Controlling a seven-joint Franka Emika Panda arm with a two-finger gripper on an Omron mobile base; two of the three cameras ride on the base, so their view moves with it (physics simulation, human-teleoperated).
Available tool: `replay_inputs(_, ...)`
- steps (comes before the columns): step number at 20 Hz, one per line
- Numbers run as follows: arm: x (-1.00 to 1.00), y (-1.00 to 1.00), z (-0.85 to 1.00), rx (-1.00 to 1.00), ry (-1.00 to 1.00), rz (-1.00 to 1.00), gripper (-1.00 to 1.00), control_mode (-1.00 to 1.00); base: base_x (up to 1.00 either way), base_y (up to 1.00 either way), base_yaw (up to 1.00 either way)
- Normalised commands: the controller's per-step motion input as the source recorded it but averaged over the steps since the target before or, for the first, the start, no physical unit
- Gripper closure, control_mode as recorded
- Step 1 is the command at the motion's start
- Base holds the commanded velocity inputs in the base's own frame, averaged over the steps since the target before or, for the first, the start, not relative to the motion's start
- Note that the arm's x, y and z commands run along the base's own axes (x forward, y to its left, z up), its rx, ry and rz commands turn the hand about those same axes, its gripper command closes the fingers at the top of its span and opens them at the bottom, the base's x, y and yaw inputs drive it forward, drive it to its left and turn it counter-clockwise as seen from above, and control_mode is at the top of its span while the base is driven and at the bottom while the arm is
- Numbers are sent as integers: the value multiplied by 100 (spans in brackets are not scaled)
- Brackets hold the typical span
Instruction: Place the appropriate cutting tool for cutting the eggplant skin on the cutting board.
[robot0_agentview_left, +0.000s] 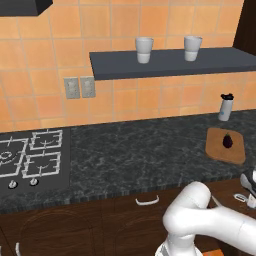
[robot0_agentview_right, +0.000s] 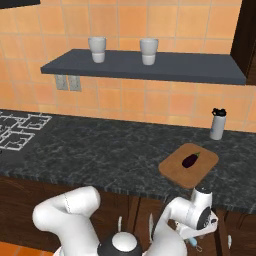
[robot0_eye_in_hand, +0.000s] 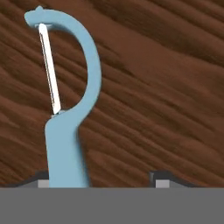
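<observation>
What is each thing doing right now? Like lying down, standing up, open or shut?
eggplant: whole, lying on the board
cutting board: flat on the counter, holding just the eggplant
peeler: beside one fingertip, against brown wood; gripped or not, cannot tell
gripper: open, tips wide apart
white bottle: upright, cap on
two cups: upright on the shelf
stove: no flame showing

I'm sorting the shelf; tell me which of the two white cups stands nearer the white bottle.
The right-hand white cup on the dark shelf: it stands closer to the end above the white bottle, while the other cup sits nearer the shelf's left end.
</observation>
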Motion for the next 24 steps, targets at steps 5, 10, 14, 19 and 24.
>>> replay_inputs(5, -43, 21, -64, 0, 0, 1, 100, -100, 0, 0, 0)
replay_inputs(10, -81, 20, -32, 0, 0, 0, 100, -100, 0, 0, 0)
replay_inputs(14, -61, 17, 73, 0, -4, 6, 100, -100, 0, 0, 0)
replay_inputs(19, -82, 19, 100, 0, 0, 5, 100, -100, 0, 0, 0)
replay_inputs(24, -29, 11, 100, 0, 0, 1, 100, -100, 0, 0, 0)
